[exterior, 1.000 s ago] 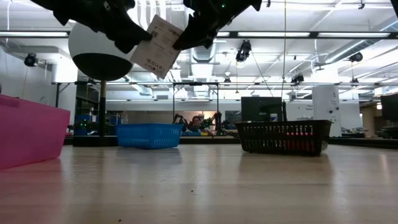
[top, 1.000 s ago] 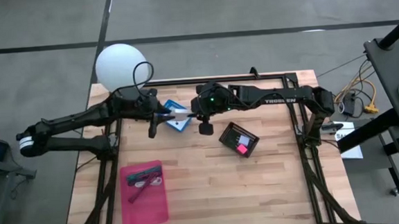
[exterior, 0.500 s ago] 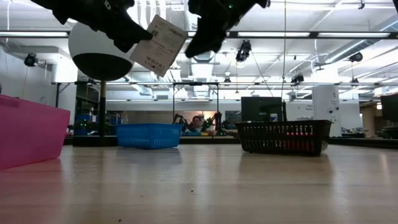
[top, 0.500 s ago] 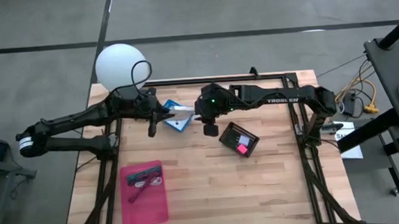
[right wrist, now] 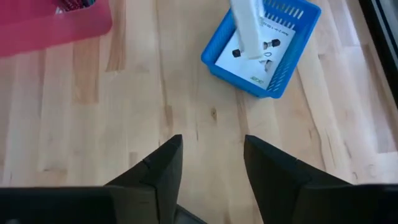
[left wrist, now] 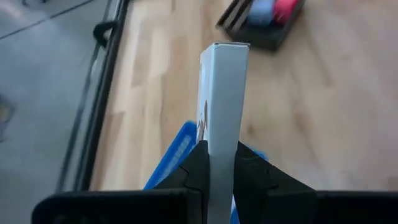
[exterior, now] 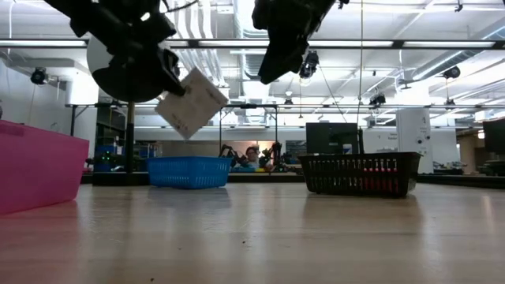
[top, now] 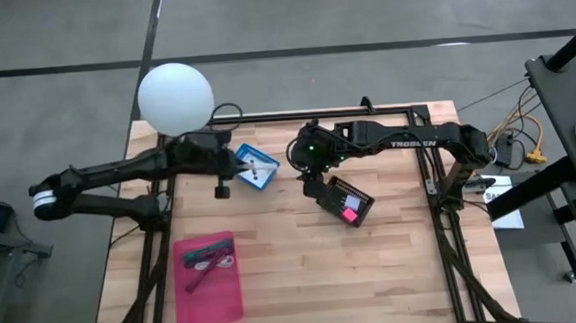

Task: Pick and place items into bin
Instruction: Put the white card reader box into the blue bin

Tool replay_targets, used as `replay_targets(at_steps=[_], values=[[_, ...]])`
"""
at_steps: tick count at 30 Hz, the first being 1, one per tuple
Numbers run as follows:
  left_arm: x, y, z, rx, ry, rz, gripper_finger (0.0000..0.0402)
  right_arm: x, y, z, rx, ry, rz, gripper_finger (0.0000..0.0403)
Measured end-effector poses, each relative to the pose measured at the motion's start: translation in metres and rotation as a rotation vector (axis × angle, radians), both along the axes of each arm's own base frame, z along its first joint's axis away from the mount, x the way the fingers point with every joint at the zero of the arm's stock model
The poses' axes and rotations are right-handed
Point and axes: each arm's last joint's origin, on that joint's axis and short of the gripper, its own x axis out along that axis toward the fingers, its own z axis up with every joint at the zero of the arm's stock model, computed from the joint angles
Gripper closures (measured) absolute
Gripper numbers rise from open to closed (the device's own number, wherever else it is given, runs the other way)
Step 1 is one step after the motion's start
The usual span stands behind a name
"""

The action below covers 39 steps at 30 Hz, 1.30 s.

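Observation:
My left gripper (left wrist: 222, 169) is shut on a white card (left wrist: 222, 93), held in the air over the blue basket (top: 256, 169). In the low view the card (exterior: 192, 103) hangs tilted below that gripper (exterior: 163, 69). Another white card with black marks (right wrist: 254, 55) lies flat on the floor of the blue basket (right wrist: 292, 46). My right gripper (right wrist: 214, 168) is open, holds nothing, and hovers over bare wood between the blue basket and the black basket (top: 345, 200). In the low view it (exterior: 278, 57) is high above the table. My left gripper pinches the white card between its two fingers (left wrist: 198, 167), on the card's two flat faces near one end (left wrist: 222, 144). The fingers come from the table's left, slanting down. The card is lifted clear, tilted, and its free end (exterior: 207, 117) points down toward the blue basket.
A pink bin (top: 208, 277) with pens stands near the front left. The black basket (exterior: 361, 173) holds pink and pale-blue things. A white globe lamp (top: 175, 96) stands at the far left corner. Bare wood lies in the middle and front right.
My right gripper has let go of the white card, opened, and drawn off toward the table's right and near side. My left gripper has kept the card and tipped downward. The card has swung from high and level-ish to lower and tilted over the blue basket.

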Motion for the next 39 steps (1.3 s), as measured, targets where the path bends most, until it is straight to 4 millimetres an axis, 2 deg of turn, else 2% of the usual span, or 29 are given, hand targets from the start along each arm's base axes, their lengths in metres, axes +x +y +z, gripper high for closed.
replay_targets(at_steps=[6,14,20,31,39], values=[[0.012,0.006,-0.014,0.135,0.121,0.040,0.0376,0.000,0.000,0.000,0.017,-0.001,-0.023,0.0247],[0.023,0.007,-0.031,0.251,0.250,-0.033,0.0376,0.000,0.000,0.000,0.018,0.003,-0.024,0.0248],[0.028,0.008,-0.040,0.386,0.359,-0.018,0.0376,0.000,0.000,-0.001,0.018,0.006,-0.023,0.0246],[0.035,0.012,-0.053,0.441,0.450,-0.020,0.0373,-0.001,0.000,-0.001,0.018,0.008,-0.023,0.0246],[0.043,0.015,-0.059,0.469,0.449,-0.030,0.0371,-0.001,0.000,-0.001,0.019,0.009,-0.023,0.0246]])
